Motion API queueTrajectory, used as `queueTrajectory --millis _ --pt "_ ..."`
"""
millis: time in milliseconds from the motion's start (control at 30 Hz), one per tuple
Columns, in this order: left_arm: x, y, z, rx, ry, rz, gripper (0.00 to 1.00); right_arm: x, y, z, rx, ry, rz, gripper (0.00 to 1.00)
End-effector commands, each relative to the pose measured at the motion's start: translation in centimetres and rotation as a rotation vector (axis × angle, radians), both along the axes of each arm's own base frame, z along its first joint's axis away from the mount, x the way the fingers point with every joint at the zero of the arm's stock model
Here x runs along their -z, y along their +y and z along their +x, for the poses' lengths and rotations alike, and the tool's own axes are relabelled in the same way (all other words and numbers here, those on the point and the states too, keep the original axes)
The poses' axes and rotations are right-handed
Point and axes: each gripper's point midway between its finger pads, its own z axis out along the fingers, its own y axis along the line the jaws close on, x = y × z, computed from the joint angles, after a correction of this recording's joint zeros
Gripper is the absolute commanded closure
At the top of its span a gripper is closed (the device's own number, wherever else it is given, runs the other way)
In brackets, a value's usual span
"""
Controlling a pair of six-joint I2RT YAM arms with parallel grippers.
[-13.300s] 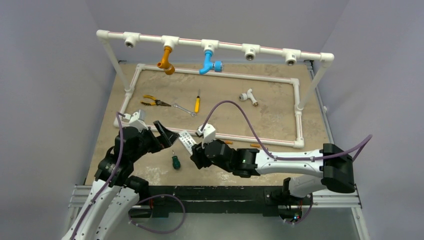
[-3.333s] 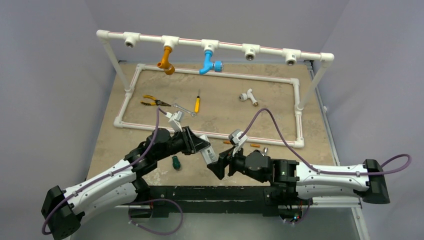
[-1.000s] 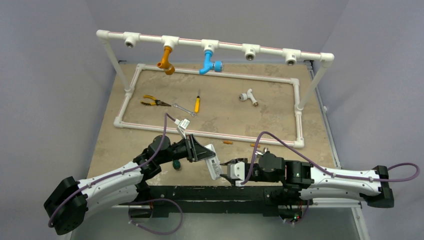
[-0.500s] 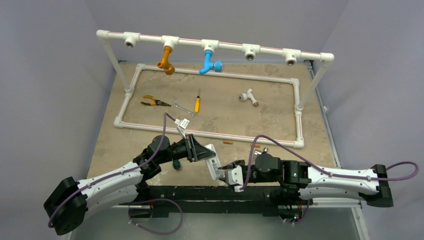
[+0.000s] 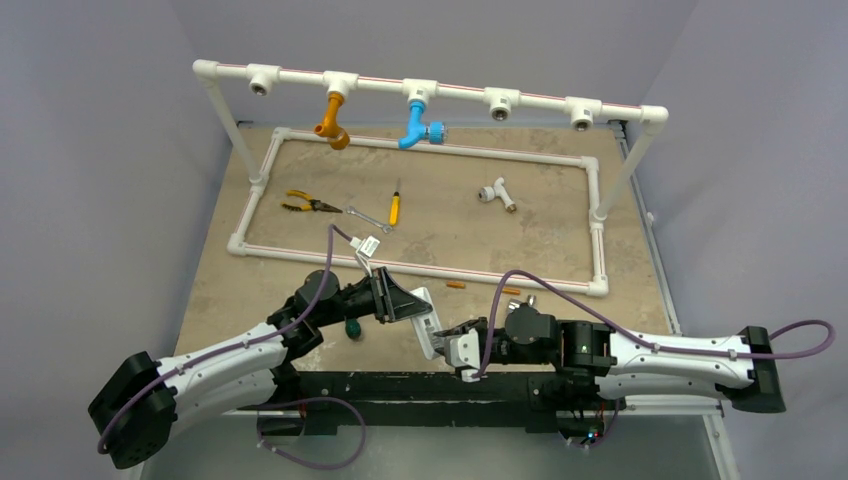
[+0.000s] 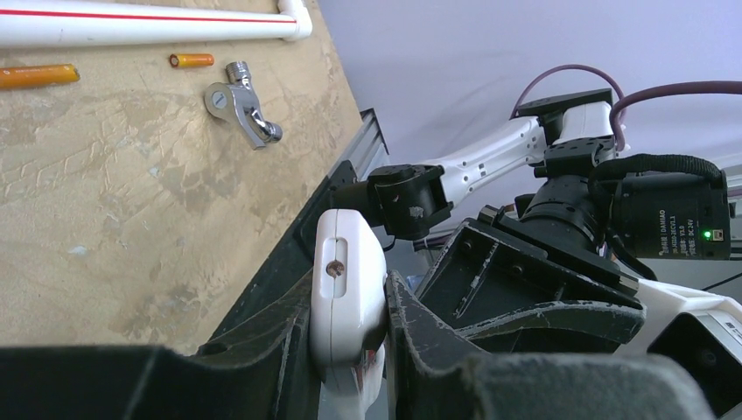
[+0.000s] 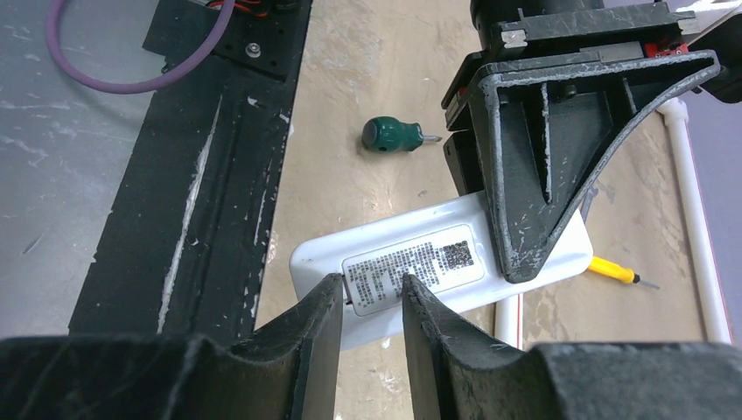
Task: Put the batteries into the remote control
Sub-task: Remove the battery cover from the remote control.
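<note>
Btwn grey walls (image 5: 100,150): tan tabletop (image 5: 450,215)

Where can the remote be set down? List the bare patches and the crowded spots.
Bare: inside the pipe frame, between the yellow screwdriver and the white fitting, and right of that fitting. Also the left margin of the table, outside the frame. Crowded: the near edge, around the held remote, the batteries and the green screwdriver.
</note>
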Motion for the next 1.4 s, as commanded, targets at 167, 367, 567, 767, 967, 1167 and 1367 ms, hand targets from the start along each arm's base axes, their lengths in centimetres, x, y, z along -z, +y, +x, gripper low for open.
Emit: queueTrajectory --millis 167,367,567,767,967,1167,1367 --pt "-2.2 -0.4 0.0 0.019 -0.032 -0.085 1.00 -1.1 0.0 0.7 0.019 -0.052 0.005 0.71" --pt "-2.0 -0.4 0.0 0.020 -0.030 -0.081 1.00 -1.6 -0.2 0.0 -0.021 -0.044 0.016 0.65" --pt "-2.1 -0.4 0.1 0.019 -0.031 -0.082 1.00 -1.1 -0.5 -0.4 -0.035 -0.032 -0.002 0.64" --pt "-2.3 -0.5 0.1 0.022 -0.030 -0.082 1.00 -0.7 -0.1 -0.1 -0.020 -0.029 -0.012 0.64" --pt "-2.5 -0.6 0.1 0.026 -0.027 -0.088 1.00 -0.1 0.1 0.7 0.020 -0.043 -0.026 0.64" --pt "-2.5 -0.5 0.0 0.028 -0.025 -0.090 1.00 0.4 -0.1 1.4 0.046 -0.073 -0.065 0.64" --pt "-2.1 -0.6 0.0 0.030 -0.019 -0.081 1.00 -0.2 -0.6 2.0 0.063 -0.114 -0.071 0.62"
